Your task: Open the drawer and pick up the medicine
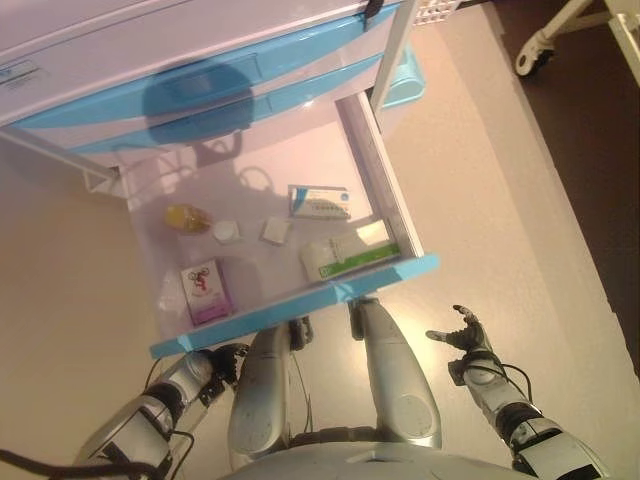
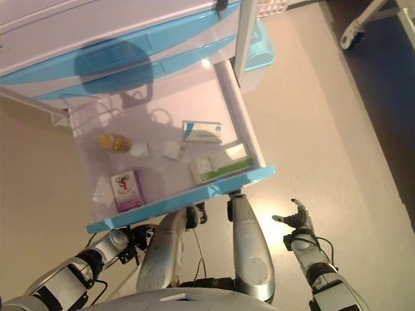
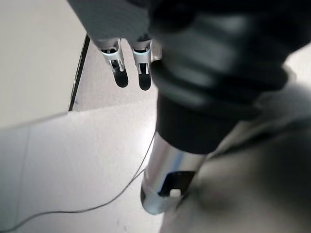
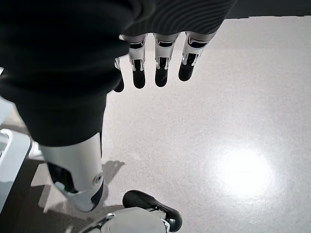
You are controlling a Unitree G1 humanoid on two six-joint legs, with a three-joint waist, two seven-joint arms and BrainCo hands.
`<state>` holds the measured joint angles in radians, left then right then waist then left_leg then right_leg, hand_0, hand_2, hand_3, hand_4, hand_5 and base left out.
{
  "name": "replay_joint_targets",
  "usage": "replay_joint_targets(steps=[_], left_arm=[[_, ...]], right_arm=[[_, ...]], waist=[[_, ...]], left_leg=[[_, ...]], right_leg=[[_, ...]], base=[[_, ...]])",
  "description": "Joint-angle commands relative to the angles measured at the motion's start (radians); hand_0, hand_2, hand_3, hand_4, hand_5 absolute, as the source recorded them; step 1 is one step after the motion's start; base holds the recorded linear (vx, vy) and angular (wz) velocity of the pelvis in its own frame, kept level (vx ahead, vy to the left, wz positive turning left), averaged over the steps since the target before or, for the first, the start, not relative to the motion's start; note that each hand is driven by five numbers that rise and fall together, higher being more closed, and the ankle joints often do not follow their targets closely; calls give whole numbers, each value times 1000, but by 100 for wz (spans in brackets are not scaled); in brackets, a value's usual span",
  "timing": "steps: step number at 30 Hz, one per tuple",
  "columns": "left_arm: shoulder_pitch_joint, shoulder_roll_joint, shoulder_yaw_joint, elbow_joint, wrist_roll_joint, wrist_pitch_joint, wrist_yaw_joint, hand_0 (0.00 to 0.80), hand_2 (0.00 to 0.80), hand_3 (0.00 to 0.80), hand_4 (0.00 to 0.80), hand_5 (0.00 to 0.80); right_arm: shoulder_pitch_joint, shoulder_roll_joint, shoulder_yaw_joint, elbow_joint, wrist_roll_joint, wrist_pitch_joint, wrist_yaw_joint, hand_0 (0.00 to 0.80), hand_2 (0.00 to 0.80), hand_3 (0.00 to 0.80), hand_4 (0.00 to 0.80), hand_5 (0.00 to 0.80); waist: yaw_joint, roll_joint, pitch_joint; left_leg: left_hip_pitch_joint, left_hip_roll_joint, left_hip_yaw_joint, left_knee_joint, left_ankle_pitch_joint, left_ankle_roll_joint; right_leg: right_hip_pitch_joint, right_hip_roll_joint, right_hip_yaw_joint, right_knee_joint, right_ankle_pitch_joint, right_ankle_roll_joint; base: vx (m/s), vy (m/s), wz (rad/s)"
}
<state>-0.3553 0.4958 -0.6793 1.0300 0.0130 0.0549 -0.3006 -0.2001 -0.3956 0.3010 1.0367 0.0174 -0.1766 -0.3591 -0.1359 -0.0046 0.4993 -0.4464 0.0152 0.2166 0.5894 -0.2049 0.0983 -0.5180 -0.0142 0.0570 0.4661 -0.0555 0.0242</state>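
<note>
Fingers of both hands hang straight and empty below the open drawer (image 1: 300, 305); opening looks done, picking remains.

Left hand (image 1: 222, 362) sits under the drawer's blue front, right hand (image 1: 462, 330) beside it. Inside, left to right: pink medicine box (image 1: 206, 291), yellow bottle (image 1: 187, 217), blue-white box (image 1: 319, 201), green-white box (image 1: 345, 255). Next, a hand must rise over the front.

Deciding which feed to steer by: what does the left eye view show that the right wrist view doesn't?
Only the left eye view shows the open drawer with its contents: a pink box, a green and white box, a yellow bottle. Only the right wrist view shows the right hand close up, fingers straight, holding nothing. Both show that hand over bare floor, beside the drawer.
</note>
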Motion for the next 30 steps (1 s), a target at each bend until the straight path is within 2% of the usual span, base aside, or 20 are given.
replay_joint_targets(steps=[1, 4, 5, 6, 10, 11, 13, 14, 18, 20, 22, 24, 26, 28, 30], left_arm=[[-71, 41, 51, -97, 21, 36, -43, 0, 0, 0, 0, 0], [-95, 86, 67, -151, 2, 65, -53, 0, 0, 0, 0, 0], [-121, 132, 78, -200, -14, 93, -60, 0, 0, 0, 0, 0], [-130, 150, 87, -214, -19, 100, -62, 0, 0, 0, 0, 0], [-165, 226, 128, -268, -42, 125, -53, 0, 0, 0, 0, 0], [-206, 274, 152, -270, -53, 141, -63, 0, 0, 0, 0, 0], [-242, 309, 174, -244, -59, 146, -61, 0, 0, 0, 0, 0], [-266, 330, 190, -214, -63, 142, -60, 0, 0, 0, 0, 0], [-400, 400, 240, -77, -92, 124, -20, 0, 0, 0, 0, 0], [-479, 441, 244, 17, -109, 104, 61, 0, 0, 0, 0, 0], [-562, 474, 267, 124, -147, 72, 207, 0, 0, 0, 0, 0], [-660, 508, 277, 236, -133, 21, 403, 0, 0, 0, 0, 0], [-729, 514, 289, 308, -159, -23, 529, 0, 0, 0, 0, 0], [-746, 499, 290, 315, -173, -25, 569, 0, 0, 0, 0, 0], [-753, 464, 299, 297, -189, -23, 558, 0, 0, 0, 0, 0]], right_arm=[[72, -84, 25, -24, -9, 14, 5, 0, 0, 0, 0, 0], [88, -97, 14, -23, -8, 14, 11, 0, 0, 0, 0, 0], [102, -103, 4, -14, -14, 2, 10, 0, 0, 0, 0, 0], [105, -106, 0, -9, -14, -4, 11, 0, 0, 0, 0, 0], [126, -116, -21, 9, -7, -24, 16, 0, 0, 0, 0, 0], [139, -118, -28, 12, -4, -33, 15, 0, 0, 0, 0, 0], [148, -120, -31, 11, -1, -38, 15, 0, 0, 0, 0, 0], [155, -122, -34, 8, 0, -39, 17, 0, 0, 0, 0, 0], [169, -129, -28, -14, -4, -31, 18, 0, 0, 0, 0, 0], [169, -137, -19, -21, -1, -33, 18, 0, 0, 0, 0, 0], [168, -142, -7, -24, 3, -37, 14, 0, 0, 0, 0, 0], [172, -143, 13, -27, 12, -51, 1, 0, 0, 0, 0, 0], [170, -131, 33, -25, 14, -60, -18, 0, 0, 0, 0, 0], [162, -121, 46, -20, 28, -64, -28, 0, 0, 0, 0, 0], [146, -108, 61, -13, 42, -61, -31, 0, 0, 0, 0, 0]], waist=[[-33, 26, -50], [-44, 32, -50], [-52, 41, -48], [-53, 41, -49], [-59, 52, -45], [-64, 56, -42], [-70, 56, -40], [-75, 60, -37], [-97, 50, -35], [-109, 44, -31], [-120, 36, -30], [-132, 26, -30], [-137, 14, -30], [-136, 8, -29], [-132, 1, -31]], left_leg=[[23, -10, -16, -87, 57, -20], [29, -10, -5, -86, 50, -18], [33, -13, 3, -86, 46, -16], [26, -13, 16, -97, 70, -9], [39, -22, 26, -99, 60, -4], [43, -25, 34, -98, 54, 2], [41, -26, 38, -92, 48, 6], [50, -28, 28, -78, 17, 2], [39, -28, 34, -60, 5, 10], [30, -27, 35, -50, 1, 12], [23, -28, 33, -40, -6, 15], [14, -28, 33, -30, -14, 16], [5, -25, 33, -23, -21, 17], [1, -25, 32, -23, -23, 18], [2, -30, 26, -36, -20, 16]], right_leg=[[21, -3, -39, 82, -48, -39], [26, -6, -29, 65, -39, -35], [28, -8, -20, 52, -30, -33], [21, -10, -19, 32, 0, -38], [32, -19, -5, 8, 12, -32], [33, -23, 1, 0, 20, -29], [30, -23, 9, -2, 23, -27], [38, -21, 14, 11, -2, -21], [19, -11, 33, 18, 2, -20], [6, -3, 45, 25, 3, -21], [-5, 4, 56, 33, 1, -22], [-21, 15, 66, 45, -4, -24], [-33, 24, 73, 51, -6, -24], [-40, 29, 76, 52, -5, -23], [-45, 39, 80, 43, 1, -21]], base=[[26, 73, -20], [24, 61, -26], [-44, 47, -18], [-33, 67, -17], [18, 50, -20], [44, 59, -21], [90, 69, -12], [130, 78, -7], [62, 66, -6], [22, 69, -6], [24, 68, -7], [17, 56, -10], [-4, 16, -7], [0, 0, 0], [-8, -14, -5]])
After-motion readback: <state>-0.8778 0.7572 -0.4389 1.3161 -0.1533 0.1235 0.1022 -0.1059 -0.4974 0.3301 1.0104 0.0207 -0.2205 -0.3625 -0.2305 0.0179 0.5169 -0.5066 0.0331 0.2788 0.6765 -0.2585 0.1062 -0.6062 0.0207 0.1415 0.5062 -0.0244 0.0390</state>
